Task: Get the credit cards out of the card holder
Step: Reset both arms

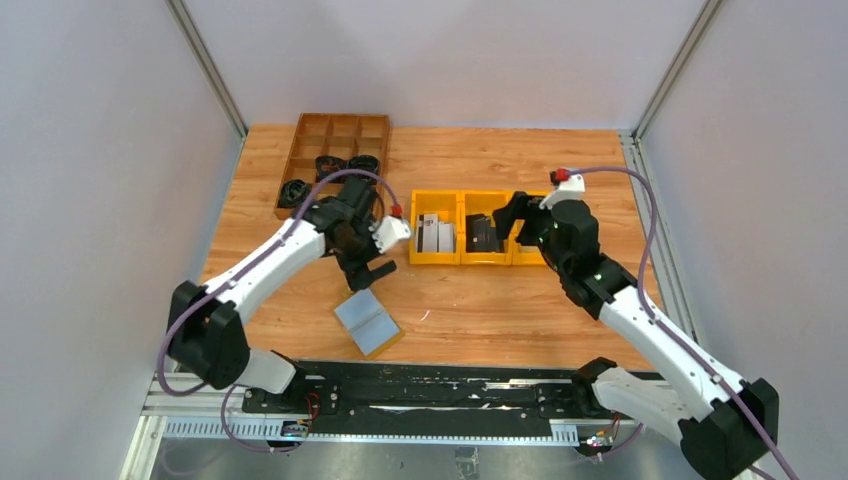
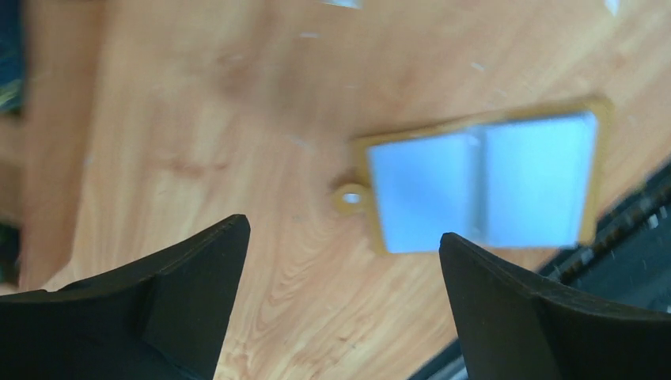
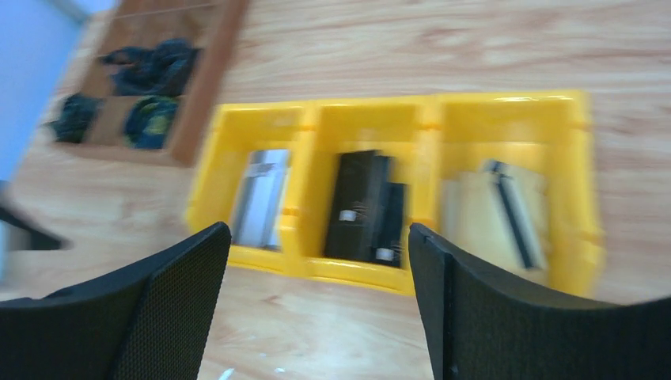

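The card holder (image 1: 368, 322) lies open on the table near the front edge, its pale blue sleeves facing up inside a mustard-yellow rim. It also shows in the left wrist view (image 2: 483, 182), with its snap tab (image 2: 350, 196) pointing away from the fold. I cannot tell whether cards are in the sleeves. My left gripper (image 1: 368, 268) is open and empty, hovering just behind the holder; in its wrist view (image 2: 342, 231) the holder lies beyond the fingertips. My right gripper (image 1: 510, 215) is open and empty over the yellow bins, as its wrist view (image 3: 318, 229) shows.
Three joined yellow bins (image 1: 460, 258) stand mid-table. In the right wrist view (image 3: 356, 273) they hold silver cards (image 3: 261, 198), black cards (image 3: 364, 206) and pale cards (image 3: 494, 210). A brown compartment tray (image 1: 335, 150) with black items stands at the back left.
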`<act>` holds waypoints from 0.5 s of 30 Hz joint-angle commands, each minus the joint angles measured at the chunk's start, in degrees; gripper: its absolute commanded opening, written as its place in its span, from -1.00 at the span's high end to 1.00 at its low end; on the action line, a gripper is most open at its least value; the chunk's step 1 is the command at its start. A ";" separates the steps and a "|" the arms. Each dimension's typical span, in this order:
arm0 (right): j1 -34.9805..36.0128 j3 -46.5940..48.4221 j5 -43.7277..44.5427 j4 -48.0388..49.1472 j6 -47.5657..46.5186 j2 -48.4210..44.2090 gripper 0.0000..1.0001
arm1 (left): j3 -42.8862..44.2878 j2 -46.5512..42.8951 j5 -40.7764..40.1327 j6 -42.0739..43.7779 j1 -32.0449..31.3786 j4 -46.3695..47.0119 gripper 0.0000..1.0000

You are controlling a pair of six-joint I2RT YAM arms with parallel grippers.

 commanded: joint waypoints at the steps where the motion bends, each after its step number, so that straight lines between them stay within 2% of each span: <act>1: -1.18 -8.40 23.70 2.39 -7.96 -5.52 -0.72 | -2.69 -6.64 4.80 -5.78 12.61 16.07 -1.00; 3: -1.59 -12.66 31.96 6.63 -11.74 -7.50 -0.73 | -5.91 -7.83 9.37 -10.47 21.91 24.32 -1.00; 6: -2.80 -20.51 44.17 16.04 -17.49 -8.25 -0.74 | -12.23 -8.58 12.42 -16.71 29.16 35.71 -1.00; 8: -5.86 -22.56 47.93 17.99 -18.39 -6.50 -0.74 | -18.05 -9.31 11.53 -19.30 30.81 44.53 -1.00; 11: -14.67 -21.99 46.16 10.06 -8.09 -1.90 -0.75 | -28.13 -11.48 7.87 -24.15 31.31 61.98 -1.00; 12: -17.21 -23.10 46.17 10.55 -6.01 -1.21 -0.75 | -33.05 -12.22 6.84 -25.18 31.31 71.03 -1.00; 15: -19.03 -29.14 46.56 22.21 -10.43 0.50 -0.75 | -40.98 -12.45 4.91 -28.76 31.31 88.88 -1.00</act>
